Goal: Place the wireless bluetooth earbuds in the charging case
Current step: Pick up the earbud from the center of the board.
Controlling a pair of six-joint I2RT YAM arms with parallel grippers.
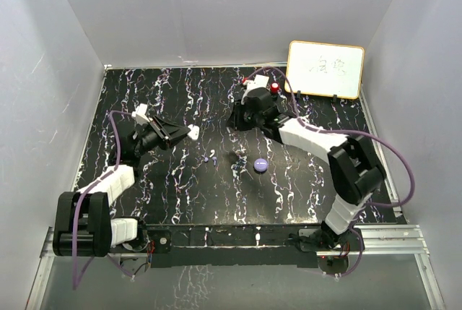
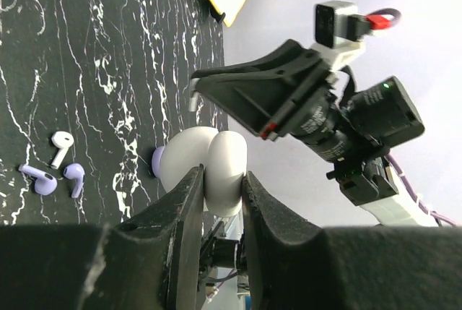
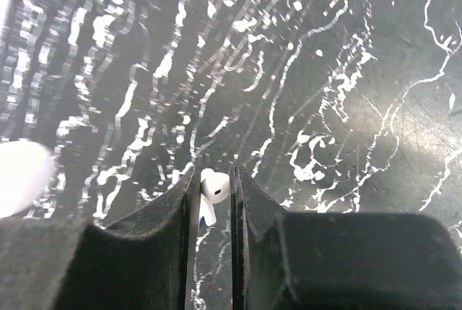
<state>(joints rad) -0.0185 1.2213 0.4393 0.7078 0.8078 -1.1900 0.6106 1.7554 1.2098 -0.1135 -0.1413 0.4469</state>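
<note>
Right hand point(image 3: 214, 174) closed on a white earbud point(image 3: 215, 188); left hand point(image 2: 221, 180) clamps the white case point(image 2: 213, 155); better to align the stem over its socket first, then lower slowly.

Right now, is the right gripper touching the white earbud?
Touching. The right wrist view shows the right gripper closed on the white earbud, which sits pinched between its jaws above the table.

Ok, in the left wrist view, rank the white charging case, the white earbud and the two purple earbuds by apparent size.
1. White charging case, clamped in the left gripper; nearest the camera, so enlarged.
2. White earbud, purple earbud and other purple earbud: roughly alike, not rankable.
</note>
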